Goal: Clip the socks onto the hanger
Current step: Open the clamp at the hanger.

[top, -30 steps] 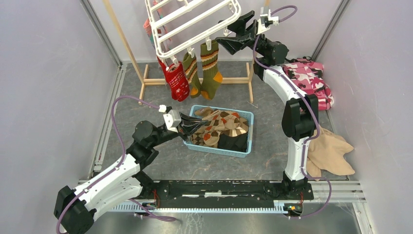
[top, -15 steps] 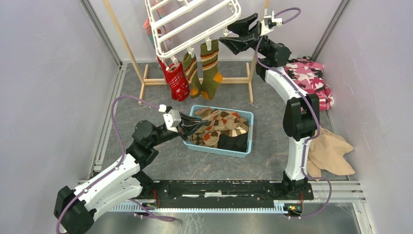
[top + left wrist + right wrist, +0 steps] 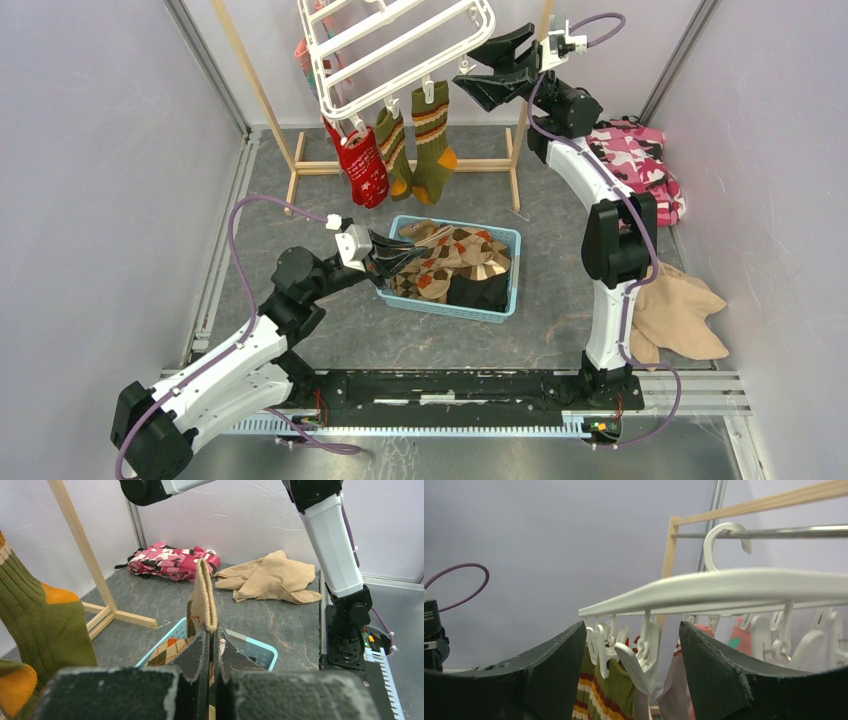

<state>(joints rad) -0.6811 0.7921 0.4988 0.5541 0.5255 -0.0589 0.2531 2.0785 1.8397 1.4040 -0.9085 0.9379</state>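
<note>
**Thin hold on the cuff, and a clip that swings free**

The left gripper [image 3: 212, 641] is clamped on the very rim of a tan sock [image 3: 203, 596], cuff standing up between the closed fingers while its argyle foot trails back into the blue basket [image 3: 514, 272] at that basket's left edge. Such a narrow pinch is likely to slip if the foot drags on the other socks in the pile [image 3: 455, 262] during the lift, or it may pull a neighbour out with it.

The right gripper [image 3: 466, 72] stands with its fingers apart on either side of a white clip [image 3: 644, 660] at the near right corner of the hanger [image 3: 724, 587], not yet pressing it. The hanger hangs by one hook from the rail of the wooden stand [image 3: 300, 160], so a squeeze taken off-centre could push the whole frame away, tilt it, or let the clip twist out from between the fingers.

Three hung socks [image 3: 433, 145] fill the hanger's near edge just beside this corner. The rising left arm could brush them and set the frame swaying, making the cuff miss the clip's mouth.
</note>
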